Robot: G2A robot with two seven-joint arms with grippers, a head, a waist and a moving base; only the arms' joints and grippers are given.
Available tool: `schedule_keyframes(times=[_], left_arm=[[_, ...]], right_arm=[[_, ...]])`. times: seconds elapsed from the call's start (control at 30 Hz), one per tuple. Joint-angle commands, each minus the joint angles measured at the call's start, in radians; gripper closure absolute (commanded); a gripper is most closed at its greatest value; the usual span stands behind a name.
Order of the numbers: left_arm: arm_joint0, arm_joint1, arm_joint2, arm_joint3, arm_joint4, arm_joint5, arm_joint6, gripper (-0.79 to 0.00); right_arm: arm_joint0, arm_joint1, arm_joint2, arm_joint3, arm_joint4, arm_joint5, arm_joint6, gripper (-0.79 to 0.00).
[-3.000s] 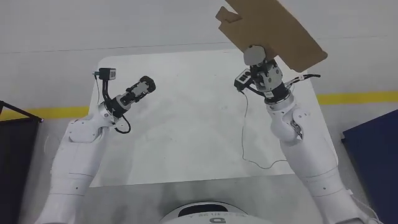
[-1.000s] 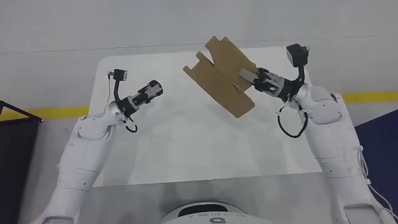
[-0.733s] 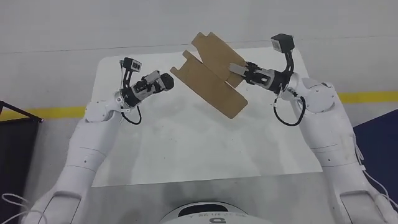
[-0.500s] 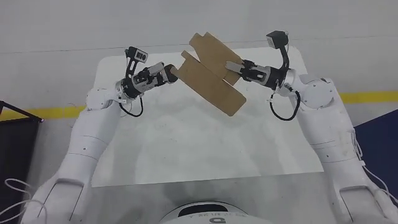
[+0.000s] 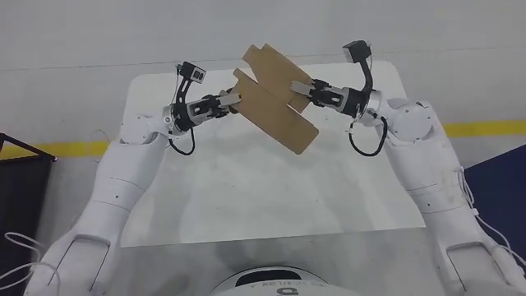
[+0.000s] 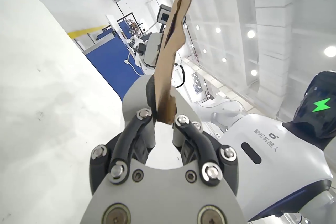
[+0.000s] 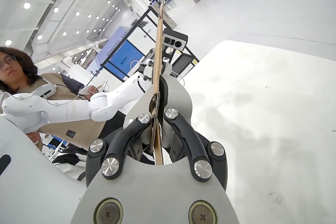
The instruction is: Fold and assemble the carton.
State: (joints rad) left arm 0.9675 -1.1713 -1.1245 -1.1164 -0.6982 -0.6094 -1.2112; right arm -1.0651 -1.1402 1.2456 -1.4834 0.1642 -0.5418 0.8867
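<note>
The carton (image 5: 275, 99) is a flat brown cardboard blank, held in the air over the far middle of the white table (image 5: 246, 189). My right gripper (image 5: 297, 90) is shut on its right edge. In the right wrist view the carton (image 7: 158, 51) runs edge-on up from between the right gripper's (image 7: 157, 93) black pads. My left gripper (image 5: 233, 100) sits at the carton's left corner. In the left wrist view that corner fills the gap between the left gripper's (image 6: 164, 101) fingers, which are closing on it, and the carton (image 6: 173, 33) shows two slightly parted layers.
A yellow line (image 5: 57, 148) crosses the floor on both sides of the table. A dark blue object (image 5: 493, 189) stands on the floor at the right and a black one (image 5: 16, 189) at the left. The table's near half is bare.
The right arm swung the carton from the far right down and left over the table. The left arm came up and right to the carton's left corner and began to close on it.
</note>
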Motion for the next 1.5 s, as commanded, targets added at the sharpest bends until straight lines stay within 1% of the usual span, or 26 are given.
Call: schedule_keyframes(times=[0.0, 0.13, 0.17, 0.2, 0.23, 0.37, 0.43, 0.6, 0.67, 0.73, 0.8, 0.97, 1.17, 1.27, 1.4, 1.47], left_arm=[[0.003, 0.004, 0.004, -0.001, -0.002, -0.006, 0.007, 0.0], [0.006, 0.012, 0.017, -0.007, 0.004, -0.019, 0.019, 0.0], [0.006, 0.014, 0.021, -0.007, 0.006, -0.022, 0.022, 0.0], [0.005, 0.016, 0.022, -0.005, 0.011, -0.03, 0.03, 0.0], [0.003, 0.019, 0.023, 0.0, 0.023, -0.042, 0.043, 0.0], [-0.005, 0.028, 0.031, 0.015, 0.061, -0.095, 0.095, 0.0], [-0.008, 0.033, 0.036, 0.019, 0.081, -0.123, 0.123, 0.0], [-0.02, 0.046, 0.051, 0.018, 0.126, -0.2, 0.2, 0.0], [-0.025, 0.051, 0.061, 0.02, 0.128, -0.222, 0.223, 0.0], [-0.033, 0.055, 0.074, 0.022, 0.133, -0.241, 0.241, 0.0], [-0.041, 0.058, 0.087, 0.028, 0.127, -0.256, 0.257, 0.0], [-0.065, 0.066, 0.123, 0.045, 0.118, -0.284, 0.285, 0.0], [-0.088, 0.077, 0.164, 0.049, 0.101, -0.303, 0.303, 0.0], [-0.1, 0.083, 0.185, 0.052, 0.086, -0.307, 0.307, 0.0], [-0.117, 0.09, 0.216, 0.06, 0.062, -0.314, 0.315, 0.0], [-0.123, 0.093, 0.226, 0.063, 0.048, -0.315, 0.315, 0.0]], right_arm=[[-0.004, 0.0, -0.002, -0.003, 0.001, 0.002, -0.006, 0.0], [-0.012, 0.001, -0.007, -0.016, -0.006, 0.008, -0.019, 0.0], [-0.013, 0.001, -0.008, -0.02, -0.008, 0.011, -0.023, -0.148], [-0.015, 0.001, -0.009, -0.023, -0.01, 0.013, -0.029, -0.508], [-0.016, 0.001, -0.009, -0.027, -0.014, 0.014, -0.037, -0.785], [-0.022, 0.003, -0.003, -0.046, -0.039, 0.018, -0.073, -0.785], [-0.031, 0.005, 0.014, -0.059, -0.072, 0.016, -0.115, -0.785], [-0.099, 0.009, 0.085, -0.141, -0.197, -0.012, -0.315, -0.785], [-0.131, 0.008, 0.095, -0.185, -0.223, -0.032, -0.381, -0.785], [-0.152, 0.005, 0.085, -0.213, -0.217, -0.06, -0.421, -0.785], [-0.155, 0.001, 0.057, -0.213, -0.201, -0.075, -0.426, -0.785], [-0.113, -0.013, -0.026, -0.148, -0.176, -0.058, -0.412, -0.785], [-0.079, -0.023, -0.065, -0.092, -0.124, -0.062, -0.401, -0.785], [-0.073, -0.028, -0.08, -0.072, -0.058, -0.088, -0.395, -0.785], [-0.052, -0.036, -0.11, -0.019, 0.057, -0.133, -0.356, -0.785], [-0.043, -0.039, -0.119, 0.001, 0.086, -0.145, -0.341, -0.785]])
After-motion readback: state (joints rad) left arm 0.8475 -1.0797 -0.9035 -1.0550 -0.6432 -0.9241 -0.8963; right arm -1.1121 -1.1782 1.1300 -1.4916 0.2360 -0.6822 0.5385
